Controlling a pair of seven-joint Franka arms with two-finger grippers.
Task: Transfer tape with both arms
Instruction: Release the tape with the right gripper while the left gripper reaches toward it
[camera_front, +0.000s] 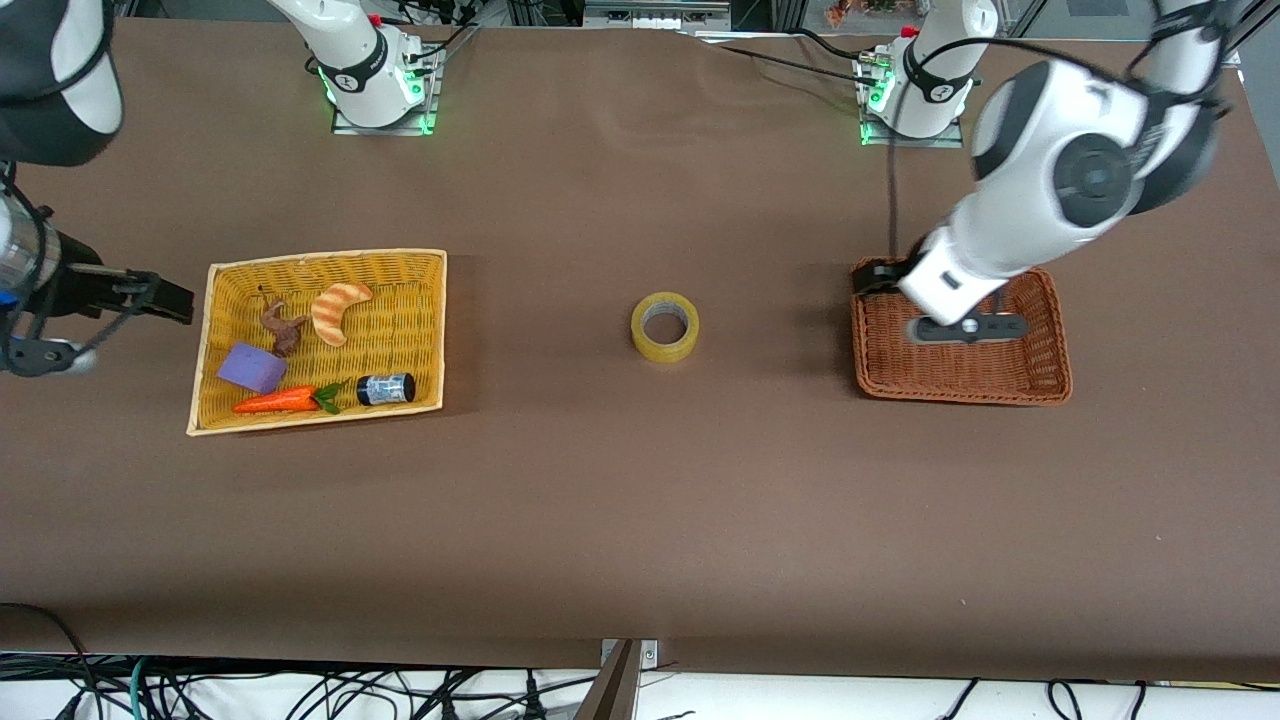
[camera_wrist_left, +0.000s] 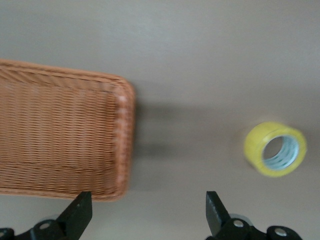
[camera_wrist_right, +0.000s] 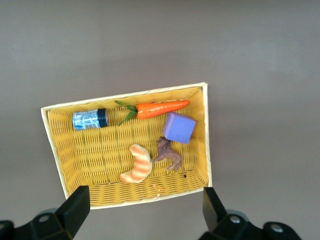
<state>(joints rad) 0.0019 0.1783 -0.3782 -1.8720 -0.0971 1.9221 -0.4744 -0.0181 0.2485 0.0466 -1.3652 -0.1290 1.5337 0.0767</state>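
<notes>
Tape (camera_front: 664, 326) is left mid-surface, nearer the open left claw (camera_front: 966, 328) than the open right claw (camera_front: 150, 300).

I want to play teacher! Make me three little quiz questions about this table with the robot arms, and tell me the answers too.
1. True or false: the yellowish ring-shaped roll of tape lies inside the brown wicker basket.
2. Which toy is in the yellow woven tray? A) the orange plastic carrot B) a green apple C) a red car
3. Fill in: the left gripper hangs over the brown ____.

Key
1. False. The tape sits on the bare brown table, between the tray and the basket.
2. A. It lies beside the purple block.
3. Basket. Its fingers are open; the right gripper is open too, beside the tray.
</notes>
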